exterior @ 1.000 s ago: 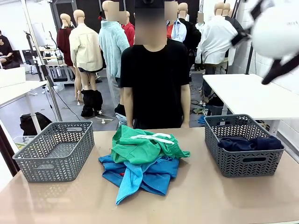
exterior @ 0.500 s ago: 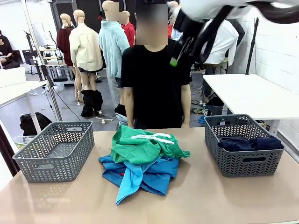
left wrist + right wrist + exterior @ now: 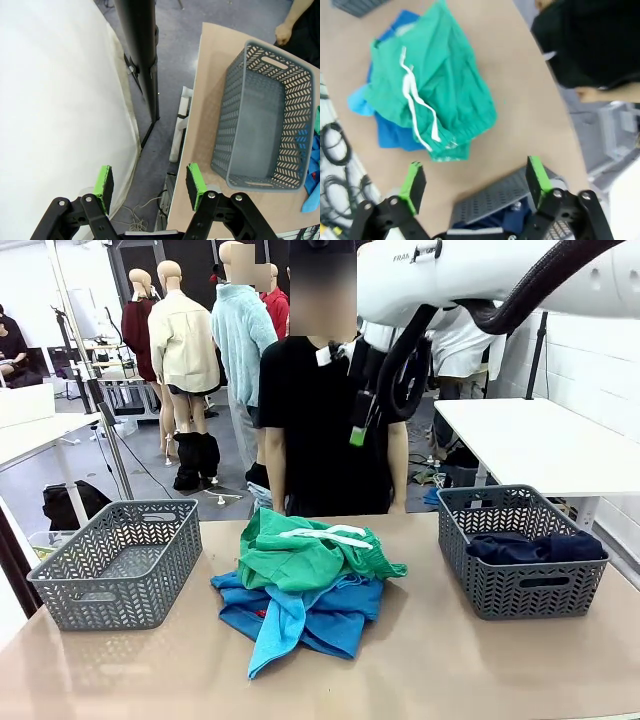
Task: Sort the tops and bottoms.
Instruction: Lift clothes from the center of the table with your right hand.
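Navy bottoms lie in your right basket; green bottoms and tops wait piled; left gripper and right gripper gape empty.

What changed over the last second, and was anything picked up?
The right arm swung in from the upper right toward the middle and came lower. The right gripper is open above the table, holding nothing. Nothing was taken or released. Unchanged: green shorts on top of the blue shirts, navy garment in the right basket, left basket empty.
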`<action>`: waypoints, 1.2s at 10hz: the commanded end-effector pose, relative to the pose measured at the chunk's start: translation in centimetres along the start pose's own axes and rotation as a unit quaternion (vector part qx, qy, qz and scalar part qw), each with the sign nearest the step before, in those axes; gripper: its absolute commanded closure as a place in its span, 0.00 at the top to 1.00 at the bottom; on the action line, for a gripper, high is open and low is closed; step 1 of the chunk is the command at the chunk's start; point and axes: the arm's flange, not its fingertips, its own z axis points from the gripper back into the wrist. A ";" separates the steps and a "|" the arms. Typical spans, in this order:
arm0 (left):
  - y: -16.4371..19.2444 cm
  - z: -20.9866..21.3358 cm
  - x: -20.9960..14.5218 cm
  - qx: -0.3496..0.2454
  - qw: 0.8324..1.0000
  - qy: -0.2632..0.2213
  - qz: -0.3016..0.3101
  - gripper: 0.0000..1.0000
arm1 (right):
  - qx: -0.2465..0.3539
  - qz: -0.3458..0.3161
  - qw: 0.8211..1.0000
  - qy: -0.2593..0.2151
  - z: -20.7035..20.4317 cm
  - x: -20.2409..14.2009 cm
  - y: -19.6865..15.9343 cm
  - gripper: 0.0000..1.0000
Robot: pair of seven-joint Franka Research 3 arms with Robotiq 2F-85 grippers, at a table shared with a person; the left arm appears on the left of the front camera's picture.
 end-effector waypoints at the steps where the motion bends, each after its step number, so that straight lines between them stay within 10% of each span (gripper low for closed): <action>1: 0.1 0.1 0.1 0.000 1.000 0.003 0.007 0.76 | 0.025 -0.066 0.997 -0.030 -4.6 -3.2 1.3 1.00; 5: 0.1 0.1 0.1 0.000 1.000 0.003 0.007 0.76 | 0.028 -0.159 0.987 -0.008 -13.3 -6.1 2.0 1.00; 12: 0.1 0.1 0.1 0.000 1.000 0.003 0.007 0.76 | 0.073 -0.125 0.989 0.042 -13.5 -3.2 0.8 1.00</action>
